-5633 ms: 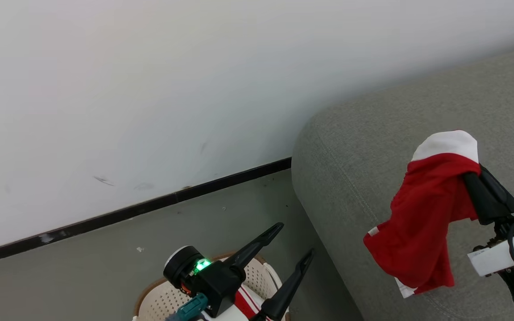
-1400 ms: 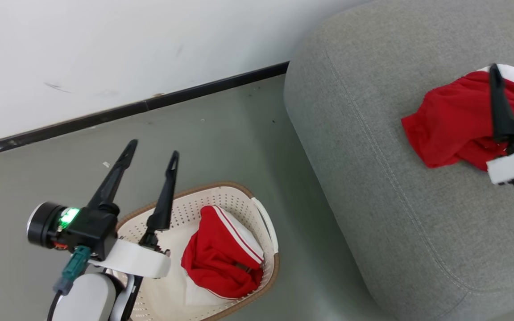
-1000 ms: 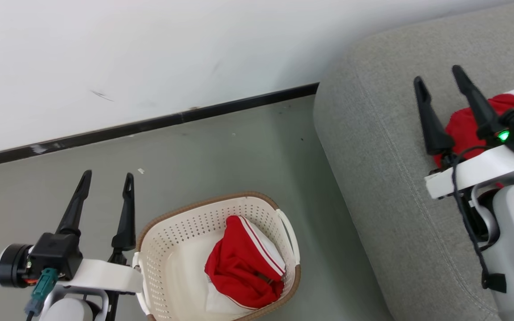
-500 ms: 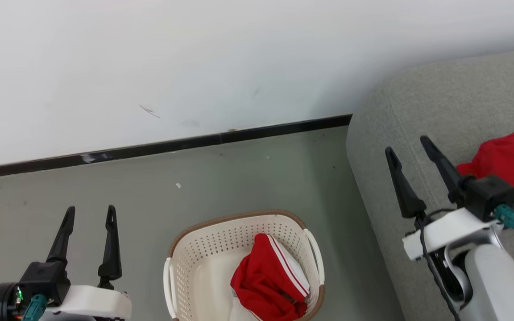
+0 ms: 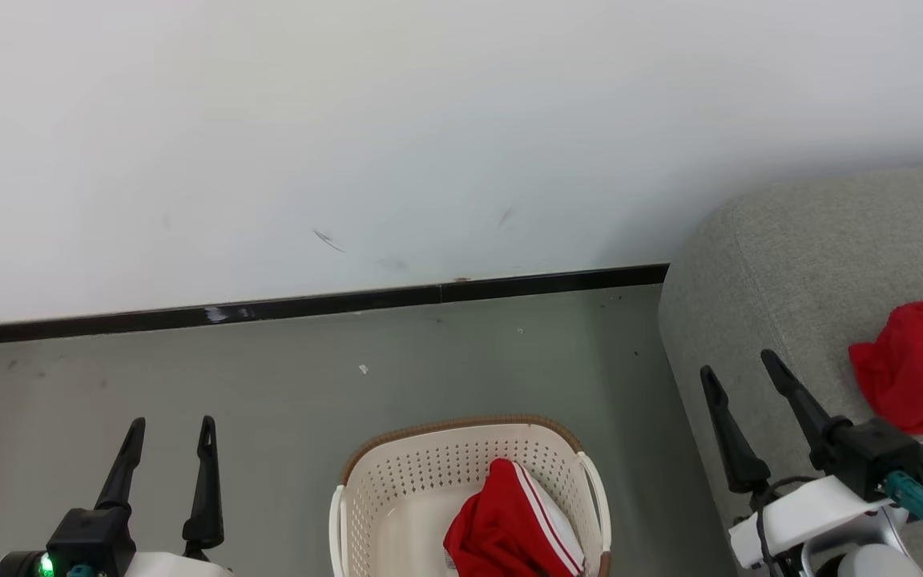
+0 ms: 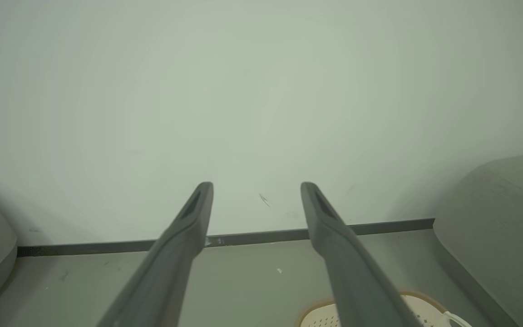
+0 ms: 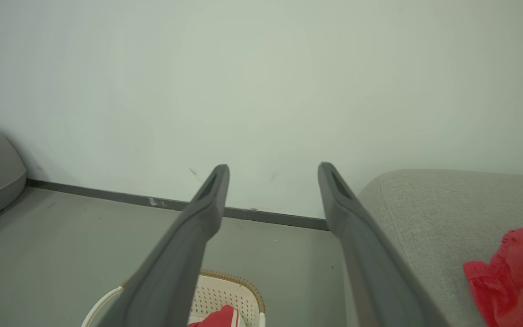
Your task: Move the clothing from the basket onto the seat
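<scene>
Hovering empty, both grippers point toward the wall (image 5: 349,120). Left gripper (image 5: 172,425) sits low left over the floor (image 5: 269,377), fingers spread wide, nothing between them. Right gripper (image 5: 737,365) hangs over the sofa (image 5: 790,256) edge, fingers also wide apart, nothing held.

Sofa garment (image 5: 922,377) lies crumpled on the sofa, near the right gripper on its right, apart from it. It looks set down for good, so that half of the job reads as done. Basket garment (image 5: 501,525) sits bunched in the basket (image 5: 461,423), heaped toward the right wall, striped side up. Basket stands on the floor between the two grippers, close beside the sofa; cannot tell if they touch.

Judgement: arms sit in a neutral pose either side of the basket, likely so either one can drop in. Right one is nearer the heaped side.

Next step looks like a reach down into the basket. Fabric is soft and piled, so a pinch on the top fold should lift it. Risk: a fingertip catching the handle (image 5: 599,493) or the perforated wall and dragging the light basket along.
</scene>
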Tool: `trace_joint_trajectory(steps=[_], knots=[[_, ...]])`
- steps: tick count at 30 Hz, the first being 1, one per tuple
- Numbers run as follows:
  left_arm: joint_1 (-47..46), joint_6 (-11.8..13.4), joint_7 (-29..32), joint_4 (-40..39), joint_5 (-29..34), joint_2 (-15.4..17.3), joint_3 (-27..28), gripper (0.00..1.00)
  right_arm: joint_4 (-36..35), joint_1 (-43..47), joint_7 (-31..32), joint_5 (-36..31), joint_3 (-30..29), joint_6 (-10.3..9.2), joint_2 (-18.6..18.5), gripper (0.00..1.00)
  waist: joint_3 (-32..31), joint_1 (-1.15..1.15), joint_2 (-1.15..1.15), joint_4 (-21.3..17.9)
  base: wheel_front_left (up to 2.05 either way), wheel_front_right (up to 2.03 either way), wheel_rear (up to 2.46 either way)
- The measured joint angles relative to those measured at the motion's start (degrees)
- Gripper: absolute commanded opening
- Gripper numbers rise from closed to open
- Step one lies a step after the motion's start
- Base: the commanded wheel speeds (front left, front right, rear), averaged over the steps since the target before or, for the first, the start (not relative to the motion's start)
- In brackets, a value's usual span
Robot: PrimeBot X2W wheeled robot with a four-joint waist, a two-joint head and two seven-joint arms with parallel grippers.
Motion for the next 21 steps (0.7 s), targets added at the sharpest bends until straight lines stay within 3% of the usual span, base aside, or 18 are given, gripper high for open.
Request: trace_joint_trajectory(steps=[21], knots=[[2.99, -1.67, -0.01, 1.82, -0.01, 0.08, -1.03, 1.0, -3.9, 8.62, 0.0, 0.49, -0.19, 0.0, 0.77, 1.0, -5.01, 0.0, 0.0, 1.32, 0.0, 0.0, 0.0]])
